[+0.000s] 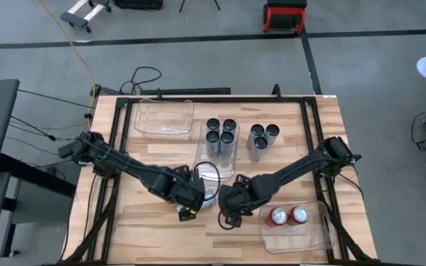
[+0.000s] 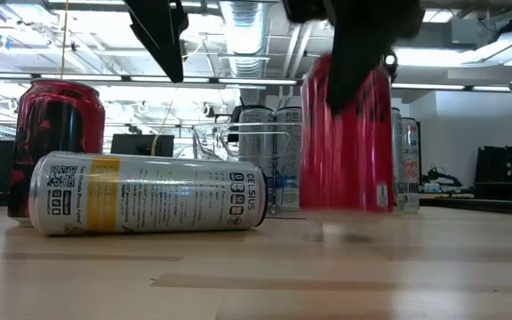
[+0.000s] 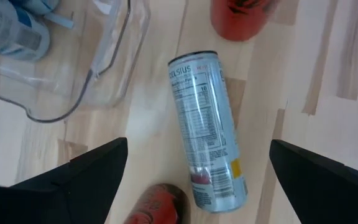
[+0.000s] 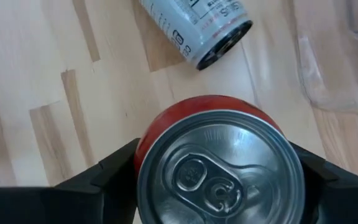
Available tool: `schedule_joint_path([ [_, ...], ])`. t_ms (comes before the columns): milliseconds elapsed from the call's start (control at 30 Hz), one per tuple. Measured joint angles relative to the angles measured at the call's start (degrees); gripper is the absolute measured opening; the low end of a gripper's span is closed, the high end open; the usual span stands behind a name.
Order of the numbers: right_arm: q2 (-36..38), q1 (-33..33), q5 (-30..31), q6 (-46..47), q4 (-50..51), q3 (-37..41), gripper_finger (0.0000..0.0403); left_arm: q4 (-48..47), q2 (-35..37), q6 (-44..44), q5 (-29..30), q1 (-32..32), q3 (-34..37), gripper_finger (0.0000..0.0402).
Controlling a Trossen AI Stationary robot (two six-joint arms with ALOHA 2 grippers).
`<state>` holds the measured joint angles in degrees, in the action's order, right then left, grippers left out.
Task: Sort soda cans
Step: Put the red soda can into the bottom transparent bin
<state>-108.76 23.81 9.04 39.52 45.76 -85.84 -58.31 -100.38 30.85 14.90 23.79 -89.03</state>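
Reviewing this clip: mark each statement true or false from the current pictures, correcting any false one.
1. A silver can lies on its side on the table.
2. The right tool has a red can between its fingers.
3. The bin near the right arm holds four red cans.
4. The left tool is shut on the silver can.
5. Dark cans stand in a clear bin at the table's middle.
1. True: the silver can lies flat on the wood.
2. True: the right tool straddles an upright red can.
3. False: that bin holds two red cans.
4. False: the left tool is open above it.
5. True: dark cans stand in the middle bin.
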Motion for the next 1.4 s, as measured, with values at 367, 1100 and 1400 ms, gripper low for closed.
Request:
schedule_joint_path([
  [367,13.3,6.28,3.11,9.26,2.41,-0.09,0.0297,2.74,0.0,-0.31,2.71,-0.16,0.0,0.0371],
  [1100,22.81,31.84,3.92,36.01,17.91,-0.13,0.0297,10.33,0.0,-3.63,2.7,-4.25,0.0,0.037],
  [1400,12.51,34.72,8.87,40.04,20.04,-0.13,0.0297,10.44,0.0,-4.9,2.66,-6.04,0.0,0.037],
])
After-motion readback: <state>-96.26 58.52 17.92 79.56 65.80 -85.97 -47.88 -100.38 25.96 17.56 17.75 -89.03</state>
